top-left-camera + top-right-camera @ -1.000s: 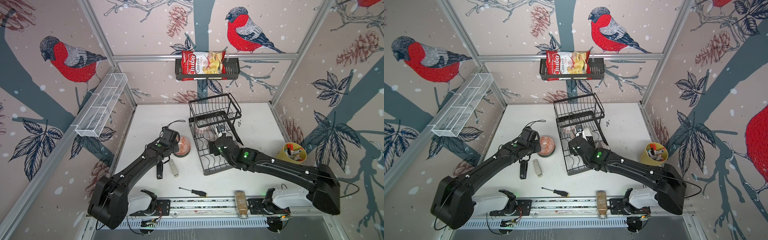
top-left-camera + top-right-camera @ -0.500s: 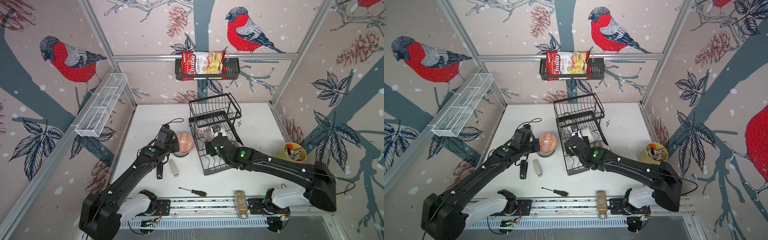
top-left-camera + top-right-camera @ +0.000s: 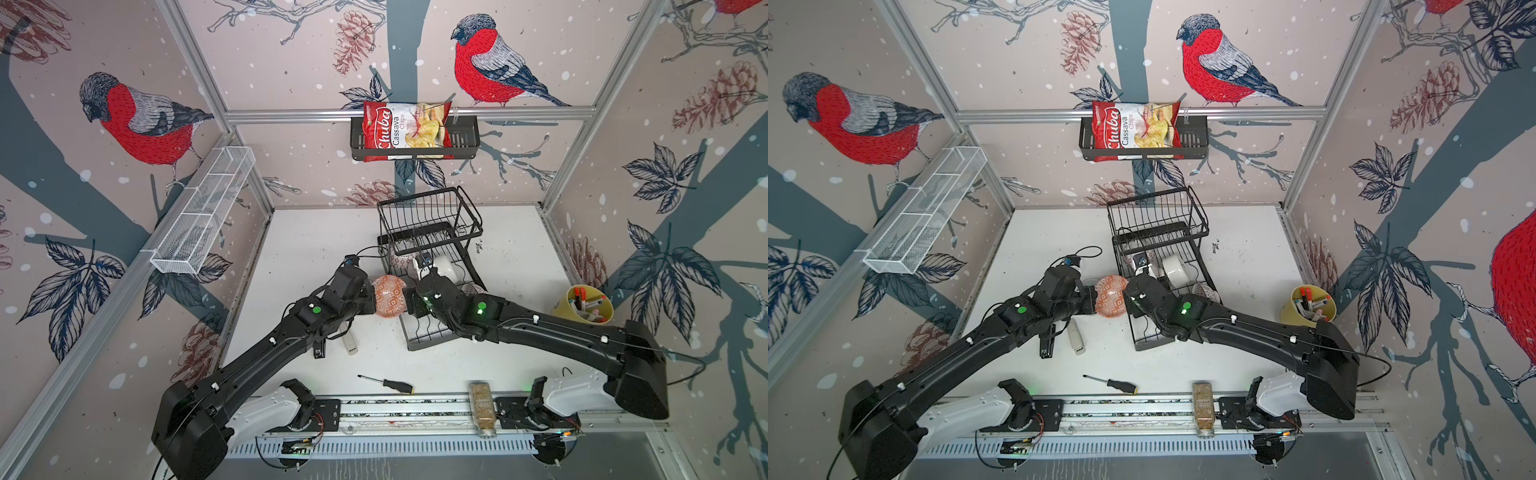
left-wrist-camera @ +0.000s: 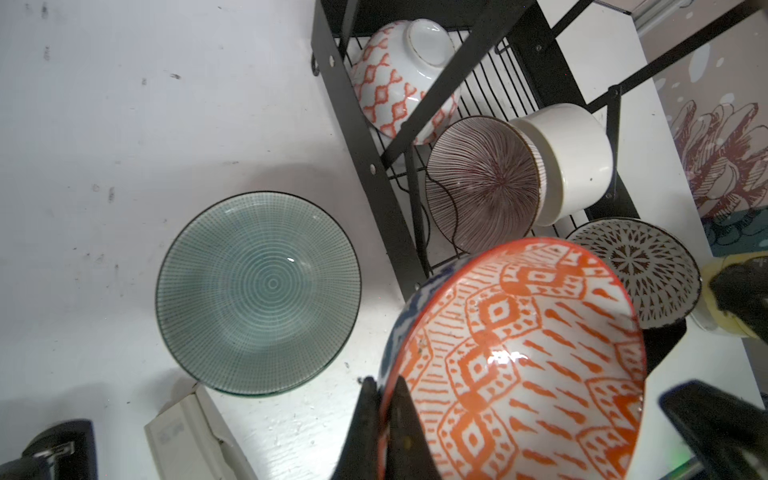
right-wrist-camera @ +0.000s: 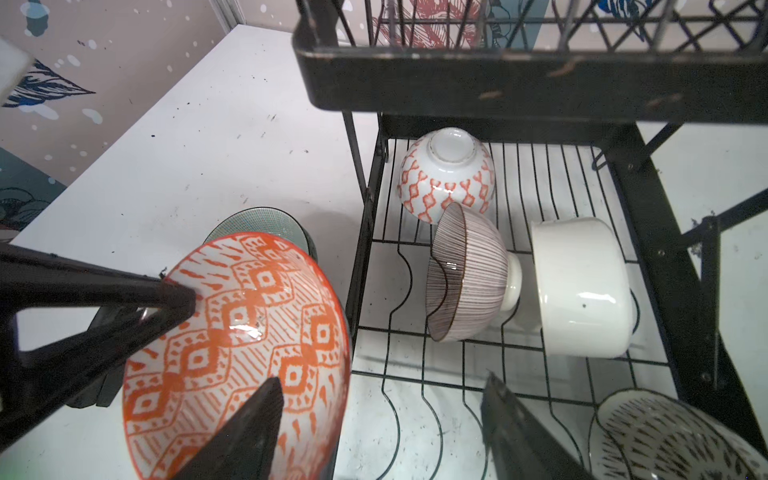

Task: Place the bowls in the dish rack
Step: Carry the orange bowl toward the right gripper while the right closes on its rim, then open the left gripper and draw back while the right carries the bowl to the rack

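Holding: left gripper [image 4: 384,384] clamped on rim of orange bowl [image 4: 519,353], just beside dish rack [image 5: 498,87].
Right gripper [image 5: 382,380]: jaws spread, near that bowl.
Teal bowl [image 4: 257,291]: upright, just outside rack.

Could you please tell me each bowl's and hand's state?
left hand, shut on orange bowl
orange bowl, held tilted beside dish rack
right hand, open
teal bowl, upright on table
striped bowl, on its side in rack
white bowl, on its side in rack
red-diamond bowl, in rack, base showing
dotted bowl, in rack, inside showing
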You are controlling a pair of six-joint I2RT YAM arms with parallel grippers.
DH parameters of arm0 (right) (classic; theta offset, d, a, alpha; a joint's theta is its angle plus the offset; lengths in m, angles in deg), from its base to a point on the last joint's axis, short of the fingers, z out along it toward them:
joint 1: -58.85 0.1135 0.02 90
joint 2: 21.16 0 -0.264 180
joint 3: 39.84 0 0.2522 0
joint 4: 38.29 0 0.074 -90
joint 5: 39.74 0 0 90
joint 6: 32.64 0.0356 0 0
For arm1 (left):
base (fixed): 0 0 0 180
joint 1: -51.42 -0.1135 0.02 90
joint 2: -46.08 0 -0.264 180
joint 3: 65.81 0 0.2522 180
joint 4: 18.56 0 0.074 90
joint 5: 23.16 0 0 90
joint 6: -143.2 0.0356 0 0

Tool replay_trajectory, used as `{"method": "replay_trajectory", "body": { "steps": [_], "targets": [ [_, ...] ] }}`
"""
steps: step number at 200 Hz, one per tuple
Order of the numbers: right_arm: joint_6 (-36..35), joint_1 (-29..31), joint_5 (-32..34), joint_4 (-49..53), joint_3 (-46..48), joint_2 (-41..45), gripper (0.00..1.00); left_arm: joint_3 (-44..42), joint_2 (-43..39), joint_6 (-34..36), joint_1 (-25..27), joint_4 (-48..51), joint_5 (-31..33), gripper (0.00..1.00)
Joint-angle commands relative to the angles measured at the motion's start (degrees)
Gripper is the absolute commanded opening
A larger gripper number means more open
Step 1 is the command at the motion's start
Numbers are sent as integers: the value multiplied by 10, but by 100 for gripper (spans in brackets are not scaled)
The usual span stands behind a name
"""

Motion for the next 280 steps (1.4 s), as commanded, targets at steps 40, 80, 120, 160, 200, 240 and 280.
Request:
{"method": "replay_trajectory", "body": {
  "steps": [40, 80, 120, 160, 200, 240, 280],
  "targets": [
    [30, 1, 32, 34, 0, -14, 52, 23, 27, -13, 40, -54, 15, 0],
    [36, -4, 42, 41, 7, -7, 44, 24, 36, -13, 47, -62, 11, 0],
    [39, -18, 30, 36, 16, 1, 27, 22, 34, -15, 49, -70, 3, 0],
    [34, -30, 6, 21, 25, 12, 18, 19, 33, -13, 49, -81, -4, 0],
    [24, -32, -2, 24, 22, 13, 1, 12, 38, -13, 50, -104, -18, 0],
    [22, -28, 29, 43, 19, 10, 0, 4, 45, -18, 50, -126, -25, 10],
    [17, -27, 44, 47, 21, 21, 0, 4, 53, -17, 49, -132, -30, 27]
  ]
}}
